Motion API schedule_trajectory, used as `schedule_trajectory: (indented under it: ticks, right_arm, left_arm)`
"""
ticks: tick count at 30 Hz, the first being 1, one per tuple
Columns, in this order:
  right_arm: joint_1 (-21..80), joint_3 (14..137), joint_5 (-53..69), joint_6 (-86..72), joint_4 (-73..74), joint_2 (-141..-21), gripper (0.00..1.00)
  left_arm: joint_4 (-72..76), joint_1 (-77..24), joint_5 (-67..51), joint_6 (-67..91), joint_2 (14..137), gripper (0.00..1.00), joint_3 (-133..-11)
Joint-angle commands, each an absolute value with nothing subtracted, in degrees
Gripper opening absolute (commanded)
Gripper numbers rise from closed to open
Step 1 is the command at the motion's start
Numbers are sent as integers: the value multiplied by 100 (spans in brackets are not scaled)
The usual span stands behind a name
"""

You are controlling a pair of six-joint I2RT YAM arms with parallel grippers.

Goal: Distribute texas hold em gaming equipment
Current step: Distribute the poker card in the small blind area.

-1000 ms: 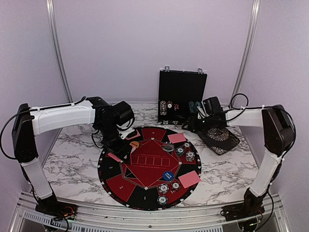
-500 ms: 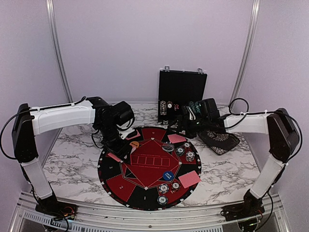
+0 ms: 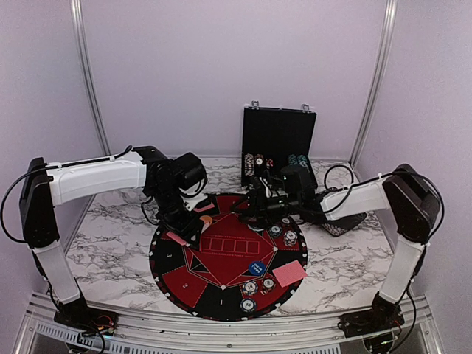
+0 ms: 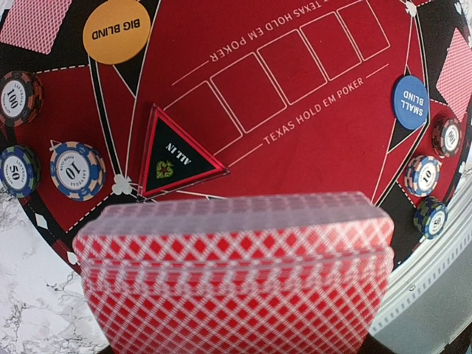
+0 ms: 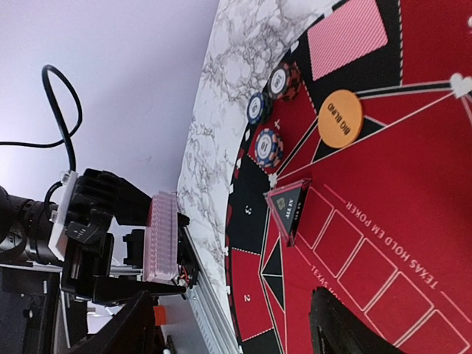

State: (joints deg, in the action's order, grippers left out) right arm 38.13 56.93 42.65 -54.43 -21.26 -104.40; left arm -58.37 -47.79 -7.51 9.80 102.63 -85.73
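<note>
**Card distribution, both arms over the playing surface.** The deck of red-backed playing cards (image 4: 236, 273) is shown clamped in the left gripper (image 3: 193, 210) and held above the left side of the round mat (image 3: 221, 295), not touching it. The right gripper (image 3: 259, 203) is extended over the far side of the mat, facing the deck; in its wrist view its fingers (image 5: 346, 324) are seen parted with nothing between them. Dealt cards (image 3: 289, 272) are seen lying flat at the mat's rim, with short stacks of poker chips (image 4: 77, 170) beside them. The orange disc (image 4: 116, 30) and the blue disc (image 4: 411, 102) are set at opposite seats, and a triangular marker (image 4: 173, 155) lies beside the printed card boxes. More chips are stored in the open case (image 3: 278, 140) behind the mat. The deck is judged to be light and stiff as a block, but slippery within. The glossy cards may shear past one another and fan out if the clamp is loosened or the block is tilted. A single card is thin and flexible. It is best taken by an exposed edge or corner of the outermost card and drawn off parallel to its face. The chips are judged rigid and fairly dense, and would be pinched across the striped rim.
</note>
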Motion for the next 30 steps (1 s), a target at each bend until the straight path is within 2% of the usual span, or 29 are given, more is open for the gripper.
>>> schedule_trajectory:
  ticks: [1,30]
  right_arm:
    - [4055,5733,4537,-6093,-3023,-10691,69]
    - [4607,6483,4770,-6732,-3726,-11437,66]
  left_arm:
    - [-5950,-4824,-795,929,10240,50,-8738]
    - [-5950,-4885,-729,938,10210,50,-8780]
